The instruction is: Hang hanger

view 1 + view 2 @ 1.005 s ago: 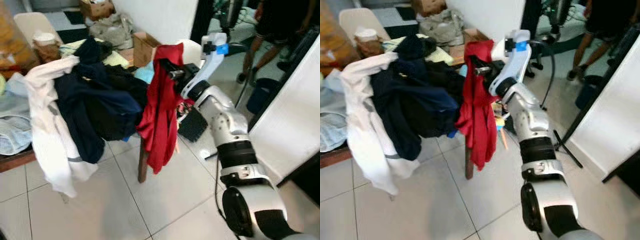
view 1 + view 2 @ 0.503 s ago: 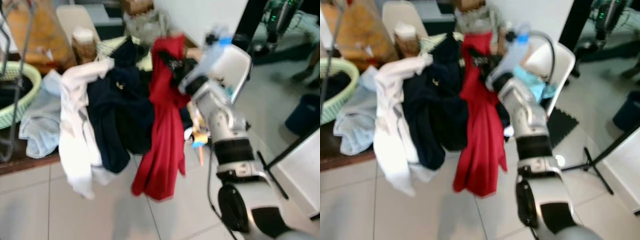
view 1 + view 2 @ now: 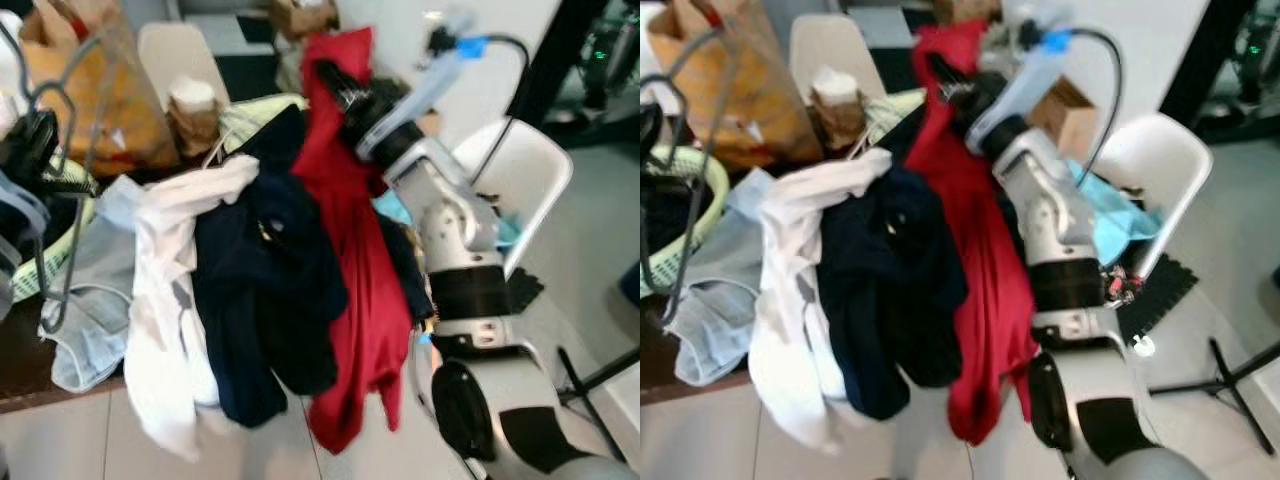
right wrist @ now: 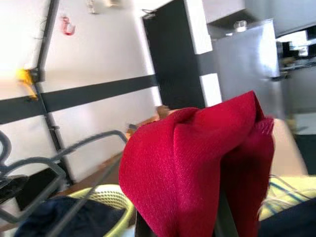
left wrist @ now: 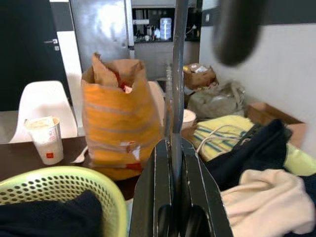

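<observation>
Two grippers working. Right gripper (image 3: 335,85) is pinching top of red garment (image 3: 350,260), fingers closed on cloth, holding it raised above pile of white (image 3: 165,300) and navy (image 3: 265,290) clothes hanging over table edge (image 3: 20,380). Left gripper (image 5: 174,197) is clamping grey wire hanger (image 3: 60,180) upright near green basket (image 5: 49,180) and orange paper bag (image 5: 116,133).

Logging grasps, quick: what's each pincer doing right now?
Left pincer: shut on the grey wire hanger.
Right pincer: shut on the red garment, lifted high.
</observation>
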Robot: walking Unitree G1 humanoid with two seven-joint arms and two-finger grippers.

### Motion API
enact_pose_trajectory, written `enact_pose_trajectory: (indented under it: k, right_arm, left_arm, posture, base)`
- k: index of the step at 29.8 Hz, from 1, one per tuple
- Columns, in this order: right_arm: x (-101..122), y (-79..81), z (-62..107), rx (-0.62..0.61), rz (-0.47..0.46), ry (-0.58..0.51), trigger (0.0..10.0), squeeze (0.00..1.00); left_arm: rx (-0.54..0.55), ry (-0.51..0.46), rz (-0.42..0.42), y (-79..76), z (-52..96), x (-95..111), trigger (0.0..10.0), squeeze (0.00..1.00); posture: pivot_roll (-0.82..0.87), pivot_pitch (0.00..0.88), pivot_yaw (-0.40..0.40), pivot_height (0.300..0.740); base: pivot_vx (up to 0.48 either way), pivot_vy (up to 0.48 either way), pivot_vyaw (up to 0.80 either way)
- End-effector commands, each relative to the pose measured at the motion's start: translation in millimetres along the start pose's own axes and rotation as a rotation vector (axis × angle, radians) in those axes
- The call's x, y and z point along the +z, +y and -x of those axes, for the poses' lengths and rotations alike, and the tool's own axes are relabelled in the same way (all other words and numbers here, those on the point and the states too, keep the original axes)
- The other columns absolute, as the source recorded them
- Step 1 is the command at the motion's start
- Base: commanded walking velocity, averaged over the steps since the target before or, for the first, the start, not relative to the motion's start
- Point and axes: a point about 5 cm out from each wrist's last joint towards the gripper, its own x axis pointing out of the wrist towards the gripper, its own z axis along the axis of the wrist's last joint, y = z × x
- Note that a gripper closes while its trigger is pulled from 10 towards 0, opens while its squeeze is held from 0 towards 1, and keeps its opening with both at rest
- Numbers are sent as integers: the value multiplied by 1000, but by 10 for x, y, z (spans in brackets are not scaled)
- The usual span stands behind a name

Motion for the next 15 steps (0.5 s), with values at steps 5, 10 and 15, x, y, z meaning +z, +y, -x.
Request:
enact_pose_trajectory:
  k: [5,10,15]
  right_arm:
    - [170,73,-17,37,11,-53,10000,0]
    - [176,112,-29,56,-2,-56,10000,0]
    - [58,206,-31,96,9,9,10000,0]
  left_arm:
    - [8,-24,-23,-45,3,51,10000,0]
    - [58,-34,-28,-8,-14,62,10000,0]
    - [62,-23,-14,-35,-11,23,10000,0]
  posture:
    - [55,135,-60,740]
    - [55,135,-60,740]
    - [48,129,-54,740]
  base:
    - [427,0,800]
    - [0,0,796]
    - [0,0,739]
